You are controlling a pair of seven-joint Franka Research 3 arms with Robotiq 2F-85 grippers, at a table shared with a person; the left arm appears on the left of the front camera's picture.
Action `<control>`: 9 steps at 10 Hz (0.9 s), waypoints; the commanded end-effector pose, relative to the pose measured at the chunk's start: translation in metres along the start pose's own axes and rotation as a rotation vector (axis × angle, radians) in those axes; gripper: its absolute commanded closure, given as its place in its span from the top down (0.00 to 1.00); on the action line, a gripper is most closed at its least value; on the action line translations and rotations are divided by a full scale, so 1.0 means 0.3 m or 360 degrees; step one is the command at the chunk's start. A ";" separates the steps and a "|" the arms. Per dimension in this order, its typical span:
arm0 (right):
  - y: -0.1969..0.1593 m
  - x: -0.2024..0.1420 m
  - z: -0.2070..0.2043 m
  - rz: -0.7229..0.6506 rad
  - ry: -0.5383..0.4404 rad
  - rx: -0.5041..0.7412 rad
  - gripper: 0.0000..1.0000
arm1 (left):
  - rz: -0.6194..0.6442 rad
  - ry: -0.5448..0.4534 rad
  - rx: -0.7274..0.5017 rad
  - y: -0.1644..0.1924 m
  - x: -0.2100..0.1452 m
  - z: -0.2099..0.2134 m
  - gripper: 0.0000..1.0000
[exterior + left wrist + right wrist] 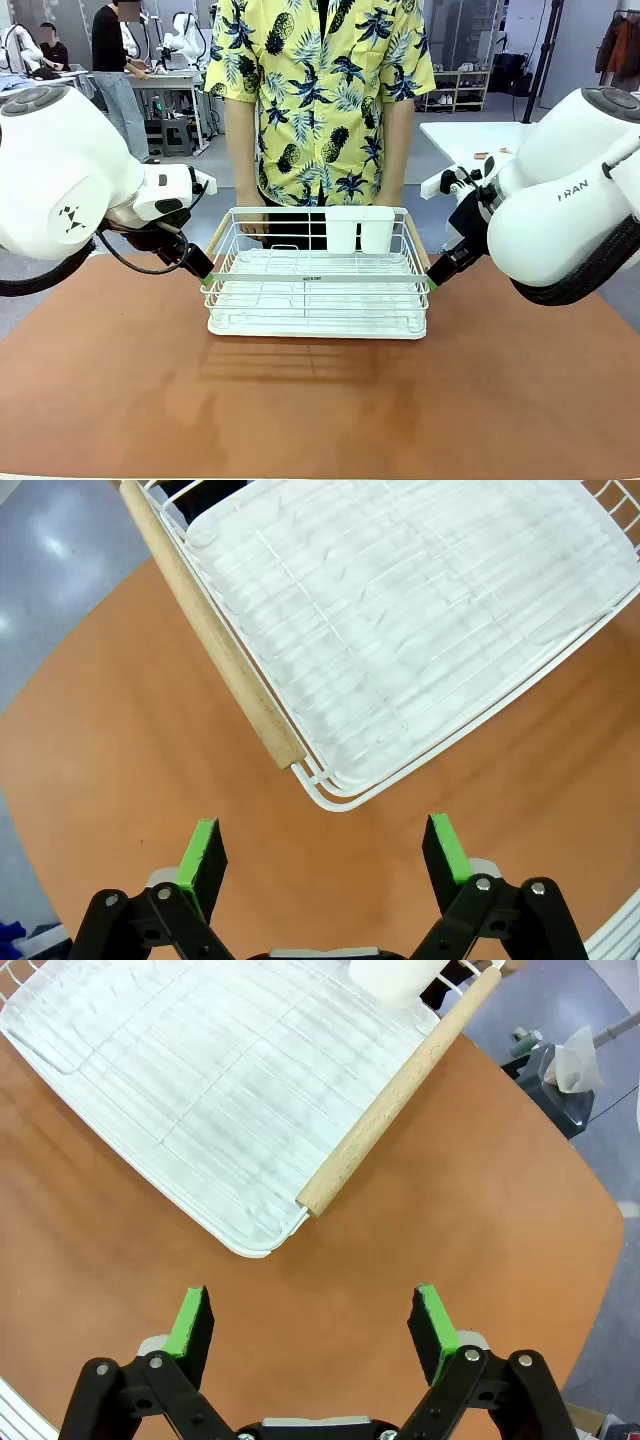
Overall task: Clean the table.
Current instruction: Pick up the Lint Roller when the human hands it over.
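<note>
The table [320, 400] has a matte reddish-brown top. A white wire rack [318, 290] with wooden side handles stands at the middle of its far edge. My left gripper [205, 277] hangs by the rack's near left corner, and my right gripper [437, 275] by its near right corner. In the left wrist view the left gripper [322, 852] is open over bare tabletop, just short of the rack's corner [335, 798] and wooden handle [215, 640]. In the right wrist view the right gripper [311, 1322] is open too, nothing between its pads, short of the other wooden handle [395, 1105].
A white holder [358, 230] hangs inside the rack's far wall. A person in a yellow patterned shirt [320, 90] stands at the far side, one hand [250, 222] at the rack's far left corner. Bare tabletop stretches in front of the rack.
</note>
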State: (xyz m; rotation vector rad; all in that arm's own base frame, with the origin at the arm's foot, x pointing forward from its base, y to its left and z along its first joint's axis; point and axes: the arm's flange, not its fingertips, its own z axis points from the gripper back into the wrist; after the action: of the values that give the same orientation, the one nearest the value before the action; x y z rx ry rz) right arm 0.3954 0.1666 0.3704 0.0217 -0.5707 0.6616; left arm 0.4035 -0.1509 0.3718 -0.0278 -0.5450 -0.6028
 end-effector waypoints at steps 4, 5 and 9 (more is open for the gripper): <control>0.000 0.000 0.000 0.0000 0.0000 0.0000 1.00 | -0.0001 0.0000 0.0000 -0.001 0.000 0.000 1.00; 0.000 0.000 0.000 0.0000 0.0000 0.0000 1.00 | -0.0001 0.0000 0.0000 -0.001 0.000 0.000 1.00; 0.000 0.000 0.000 0.0000 0.0000 0.0000 1.00 | -0.0001 0.0000 0.0000 -0.001 0.000 0.000 1.00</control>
State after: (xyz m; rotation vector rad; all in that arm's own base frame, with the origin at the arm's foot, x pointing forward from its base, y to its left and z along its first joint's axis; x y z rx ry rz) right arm 0.3955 0.1662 0.3704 0.0206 -0.5708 0.6626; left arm 0.4033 -0.1513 0.3718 -0.0278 -0.5451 -0.6039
